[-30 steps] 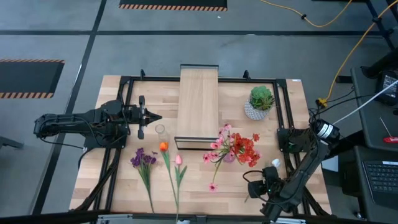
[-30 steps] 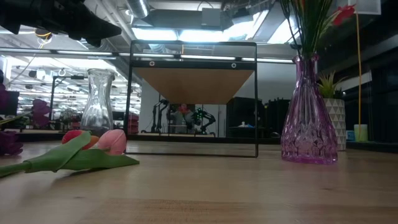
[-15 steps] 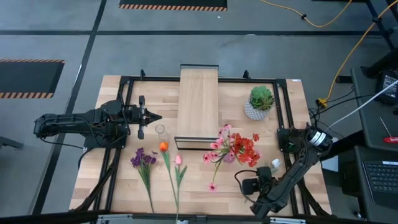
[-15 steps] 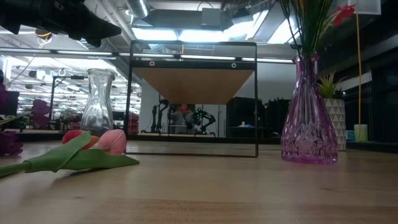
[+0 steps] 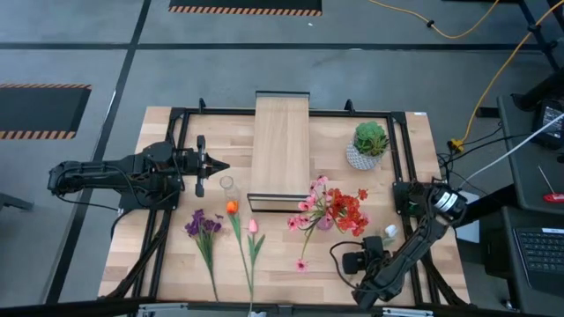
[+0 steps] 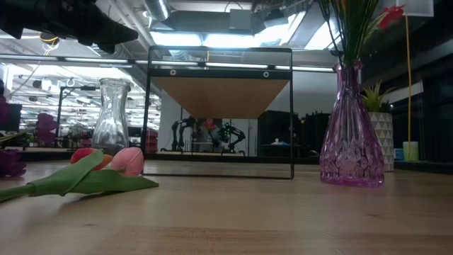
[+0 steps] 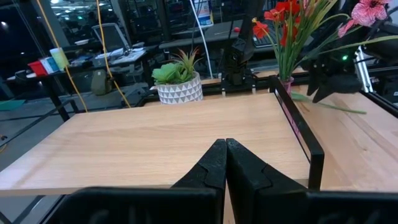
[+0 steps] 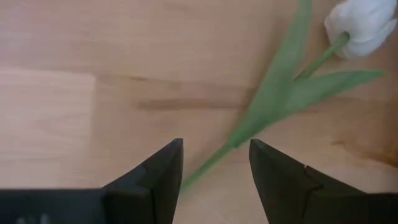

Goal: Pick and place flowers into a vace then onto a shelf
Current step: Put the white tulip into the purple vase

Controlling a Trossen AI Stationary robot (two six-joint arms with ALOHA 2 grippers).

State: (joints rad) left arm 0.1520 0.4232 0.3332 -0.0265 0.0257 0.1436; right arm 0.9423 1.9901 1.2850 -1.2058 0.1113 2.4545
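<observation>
A: Where is the right gripper (image 5: pixel 368 261)?

B: Lower right of the high view, low over the table (image 5: pixel 282 273). Its fingers (image 8: pixel 158 177) stand apart, with the green stem of the white flower (image 8: pixel 364 25) running between them. Nothing is gripped.

A: And the left gripper (image 5: pixel 220 165)?

B: Left of centre in the high view, just beside the shelf (image 5: pixel 280 145). Its fingers (image 7: pixel 214 165) are pressed together and hold nothing.

A: The rest of the flowers?

B: The purple cluster (image 5: pixel 203 225), orange tulip (image 5: pixel 232 208) and pink tulip (image 5: pixel 252 226) lie flat at lower left of centre. The pink and red blooms (image 5: pixel 335 208) stand in a purple vase (image 6: pixel 352 134), right of the shelf's near end. A clear vase (image 5: pixel 227 185) stands by the shelf's near left corner; it looks empty, though the glass is hard to read.
</observation>
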